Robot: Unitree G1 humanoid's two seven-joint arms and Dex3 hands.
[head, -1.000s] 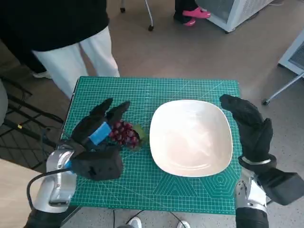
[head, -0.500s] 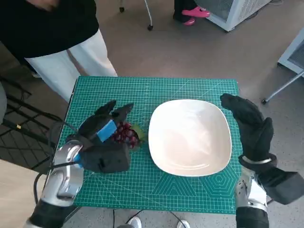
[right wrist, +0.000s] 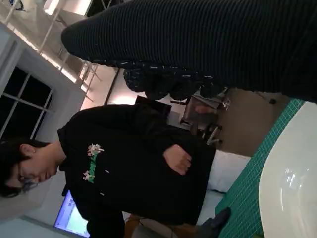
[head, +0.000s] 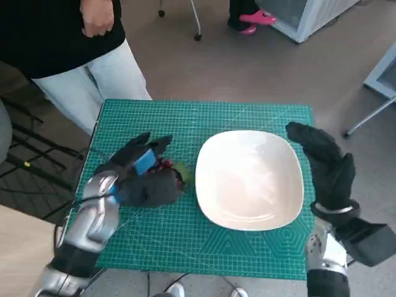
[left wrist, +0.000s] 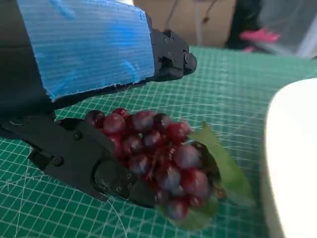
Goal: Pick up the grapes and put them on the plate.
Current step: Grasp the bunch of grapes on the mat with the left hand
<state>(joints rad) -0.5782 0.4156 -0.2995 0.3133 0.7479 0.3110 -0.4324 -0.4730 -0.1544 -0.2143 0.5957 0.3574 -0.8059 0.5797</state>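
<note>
Now closing the left hand point(head: 145, 179) around the grapes point(left wrist: 158, 158), black fingers point(left wrist: 89, 163) cupping the dark red bunch on one side, blue-taped back arching over the other. Still lying on the green cutting mat point(head: 204, 114), just beside the white plate point(head: 250, 179), green leaf pointing toward its rim. Hovering at the plate's opposite edge, right hand point(head: 325, 164) released, grasping nothing.

Grapes point(left wrist: 158, 158): dark red bunch, green leaf, lying on green mat point(head: 247, 114) just beside plate. Plate point(head: 250, 179): white, rounded-square, bare.
</note>
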